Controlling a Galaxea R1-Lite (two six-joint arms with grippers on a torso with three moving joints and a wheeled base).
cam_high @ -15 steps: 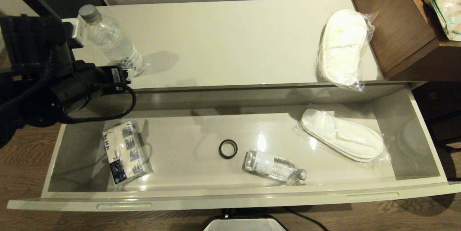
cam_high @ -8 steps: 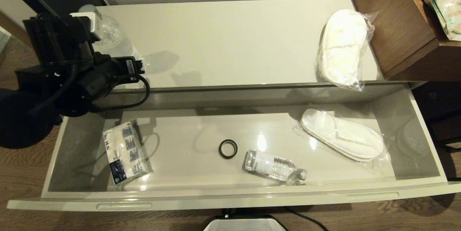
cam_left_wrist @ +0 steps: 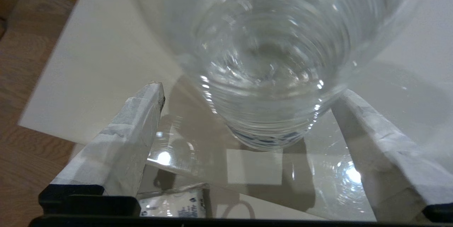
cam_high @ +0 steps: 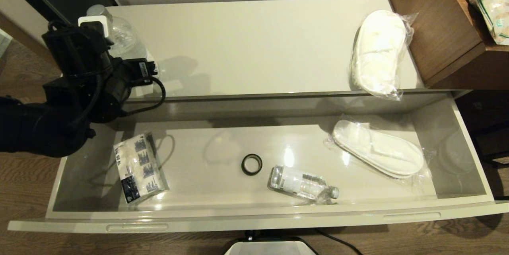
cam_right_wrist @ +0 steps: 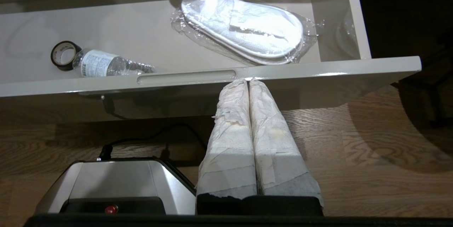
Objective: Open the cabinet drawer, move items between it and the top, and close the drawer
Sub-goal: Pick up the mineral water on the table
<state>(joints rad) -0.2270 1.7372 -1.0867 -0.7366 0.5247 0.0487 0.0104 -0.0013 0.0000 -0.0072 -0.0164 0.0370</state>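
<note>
Drawer (cam_high: 254,217) open below glossy cabinet top (cam_high: 254,44).

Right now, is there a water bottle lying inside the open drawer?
Yes, a water bottle lies on its side on the drawer floor, beside the black ring.

Head view looks steeply down on the open cabinet drawer (cam_high: 254,217) and the top (cam_high: 254,44). The right wrist view, low outside, shares the drawer's right end; the left wrist view sits very close, seemingly above the top's front-left corner.
</note>
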